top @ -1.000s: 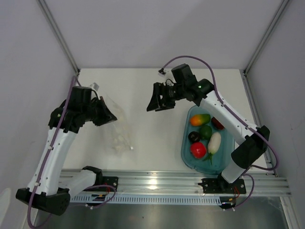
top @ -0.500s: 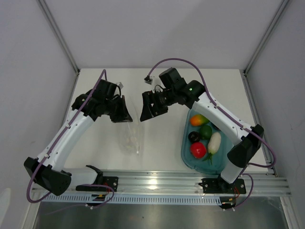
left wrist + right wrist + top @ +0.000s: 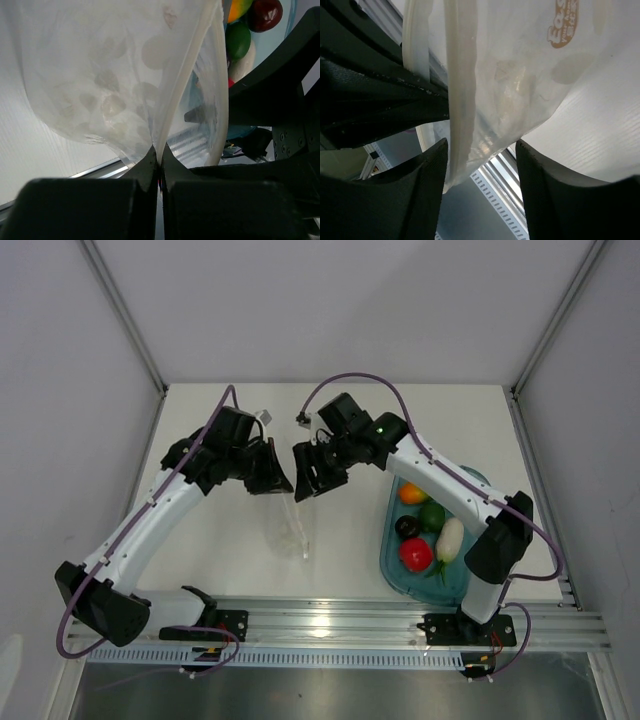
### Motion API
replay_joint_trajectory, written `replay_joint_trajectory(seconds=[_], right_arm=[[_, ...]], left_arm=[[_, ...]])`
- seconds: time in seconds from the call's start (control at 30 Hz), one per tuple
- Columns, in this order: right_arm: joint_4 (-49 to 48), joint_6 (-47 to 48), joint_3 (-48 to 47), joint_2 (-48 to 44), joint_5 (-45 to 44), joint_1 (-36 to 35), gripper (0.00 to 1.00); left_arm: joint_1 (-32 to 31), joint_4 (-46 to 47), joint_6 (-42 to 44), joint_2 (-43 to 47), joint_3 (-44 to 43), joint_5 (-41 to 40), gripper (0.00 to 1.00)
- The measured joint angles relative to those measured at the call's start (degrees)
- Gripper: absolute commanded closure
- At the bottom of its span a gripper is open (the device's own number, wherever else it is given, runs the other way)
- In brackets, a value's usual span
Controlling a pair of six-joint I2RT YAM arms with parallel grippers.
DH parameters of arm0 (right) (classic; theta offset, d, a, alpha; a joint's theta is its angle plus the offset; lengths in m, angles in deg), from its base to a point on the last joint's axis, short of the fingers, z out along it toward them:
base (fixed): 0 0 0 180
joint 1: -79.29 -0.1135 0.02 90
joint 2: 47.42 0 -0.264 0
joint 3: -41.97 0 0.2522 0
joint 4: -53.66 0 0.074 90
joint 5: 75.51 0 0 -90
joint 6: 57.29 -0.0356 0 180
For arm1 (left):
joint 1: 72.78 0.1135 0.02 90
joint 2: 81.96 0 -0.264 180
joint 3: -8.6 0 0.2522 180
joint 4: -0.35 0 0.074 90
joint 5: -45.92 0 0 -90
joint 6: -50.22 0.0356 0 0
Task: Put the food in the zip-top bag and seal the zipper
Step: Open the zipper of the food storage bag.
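Observation:
The clear zip-top bag (image 3: 293,525) hangs from my left gripper (image 3: 281,483) above the middle of the table. In the left wrist view my left gripper (image 3: 159,156) is shut on the bag's mouth edge, and the whitish zipper strip (image 3: 186,75) runs up from the jaws. My right gripper (image 3: 306,485) is open right beside it. In the right wrist view the bag's (image 3: 520,65) other zipper strip (image 3: 461,75) hangs between the spread fingers of my right gripper (image 3: 481,167), untouched. The food lies in the teal tray (image 3: 388,558): red tomato (image 3: 416,554), white radish (image 3: 449,538), purple piece (image 3: 407,527), green piece (image 3: 431,515), orange-yellow piece (image 3: 412,493).
The tray stands at the right, under my right forearm. An aluminium rail (image 3: 330,625) runs along the near table edge. White walls and slanted frame posts (image 3: 125,315) close in the table on three sides.
My left gripper has carried the bag right towards the table's middle. My right gripper has moved left and down until its open fingers flank the bag's mouth edge.

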Motion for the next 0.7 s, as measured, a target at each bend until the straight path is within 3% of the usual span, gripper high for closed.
replay_joint_trajectory(seconds=[0.23, 0.33, 0.4, 0.7], right_arm=[[1.27, -1.01, 0.46, 0.17, -5.49, 0.09, 0.67], [1.05, -1.25, 3.13, -0.09, -6.91, 0.83, 0.83], [0.68, -1.07, 6.58, -0.39, -7.69, 1.88, 0.99], [-1.20, -1.64, 17.07, -0.74, -8.31, 6.78, 1.00]], left_arm=[[-0.15, 1.05, -0.09, 0.44, 2.12, 0.42, 1.00], [-0.15, 1.16, 0.00, 1.31, 3.39, 0.46, 0.99], [-0.15, 1.09, 0.09, 1.79, 4.00, 0.50, 0.99], [-0.22, 0.94, 0.66, 2.93, 5.44, 3.82, 0.99]])
